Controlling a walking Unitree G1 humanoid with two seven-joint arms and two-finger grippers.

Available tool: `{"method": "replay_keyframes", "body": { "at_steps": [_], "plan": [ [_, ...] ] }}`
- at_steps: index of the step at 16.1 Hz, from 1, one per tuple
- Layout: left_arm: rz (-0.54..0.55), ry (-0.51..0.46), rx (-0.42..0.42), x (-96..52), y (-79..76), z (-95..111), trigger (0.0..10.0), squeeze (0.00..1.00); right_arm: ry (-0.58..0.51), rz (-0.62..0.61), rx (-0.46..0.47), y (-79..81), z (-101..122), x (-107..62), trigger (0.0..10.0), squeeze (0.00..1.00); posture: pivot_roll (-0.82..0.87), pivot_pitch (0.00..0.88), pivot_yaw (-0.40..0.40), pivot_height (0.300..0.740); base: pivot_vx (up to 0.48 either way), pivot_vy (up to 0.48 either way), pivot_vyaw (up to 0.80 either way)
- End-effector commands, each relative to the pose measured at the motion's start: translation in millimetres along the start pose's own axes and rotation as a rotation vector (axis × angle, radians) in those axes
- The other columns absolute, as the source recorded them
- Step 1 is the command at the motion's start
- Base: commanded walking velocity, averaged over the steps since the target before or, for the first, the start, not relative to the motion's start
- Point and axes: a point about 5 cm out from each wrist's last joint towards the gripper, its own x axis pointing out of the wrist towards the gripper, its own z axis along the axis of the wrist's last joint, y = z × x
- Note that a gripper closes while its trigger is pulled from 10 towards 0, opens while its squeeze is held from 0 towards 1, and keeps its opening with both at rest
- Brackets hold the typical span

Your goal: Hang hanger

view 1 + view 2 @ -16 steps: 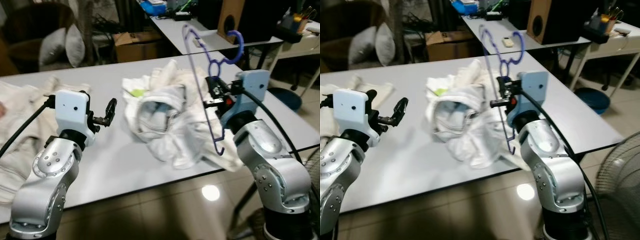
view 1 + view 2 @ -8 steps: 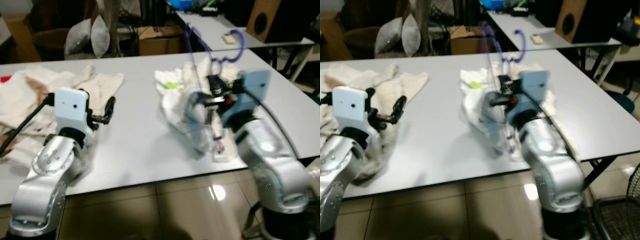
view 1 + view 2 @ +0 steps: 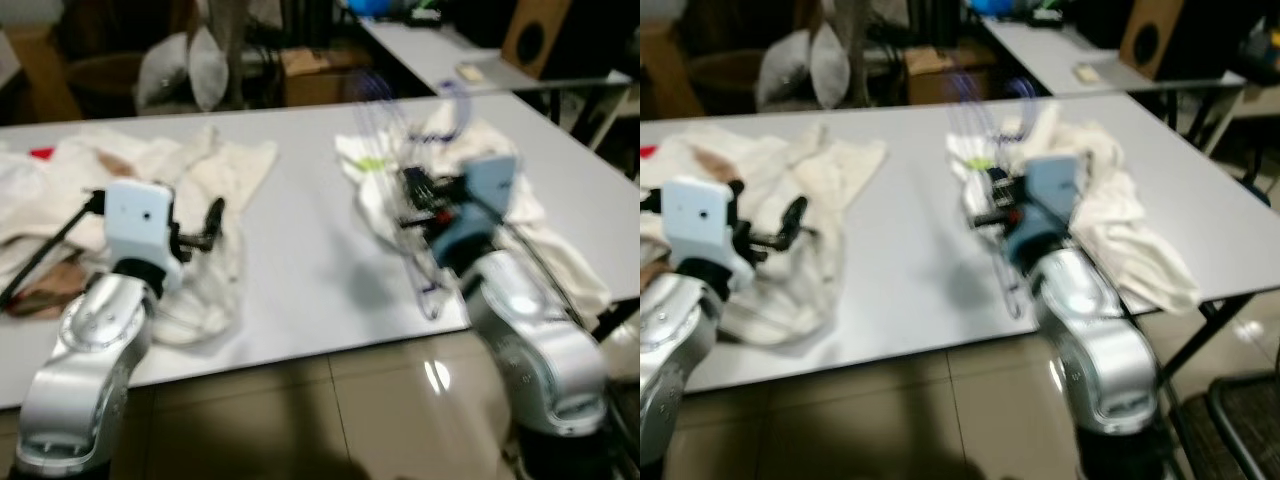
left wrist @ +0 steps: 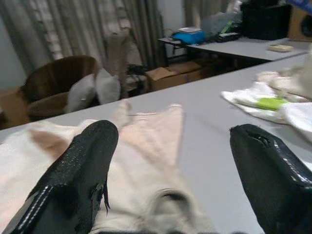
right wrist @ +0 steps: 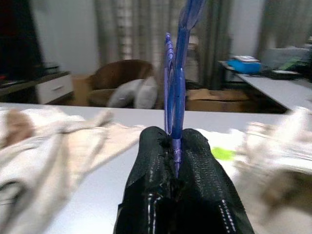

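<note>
hanger clamped in your right gripper, centre right of head frame, long axis upright, hook at top; left gripper spread wide, empty, centre left; no rail visible yet

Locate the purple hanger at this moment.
The purple hanger stands upright, clamped in the right gripper, held over the table's right side beside the white clothes pile.
</note>
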Motion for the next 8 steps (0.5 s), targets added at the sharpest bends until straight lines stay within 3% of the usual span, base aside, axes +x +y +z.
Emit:
{"method": "replay_keyframes", "body": {
  "at_steps": [1, 8],
  "plan": [
    [-0.013, 0.003, 0.009, -0.6, -2.6, 0, 10.0, 0.00, -0.006, -0.033, -0.009, -9.1, 2, -1.6, 10.0, 0.00, -0.03, 0.000, 0.038, 0.740, 0.000, 0.337, 0.00],
    [-0.004, 0.007, 0.015, -3.3, -0.8, -2, 10.0, 0.00, 0.029, -0.024, -0.038, -10.1, -9, -1.8, 10.0, 0.00, -0.02, 0.000, 0.024, 0.740, 0.000, 0.336, 0.00]
  ]
}}
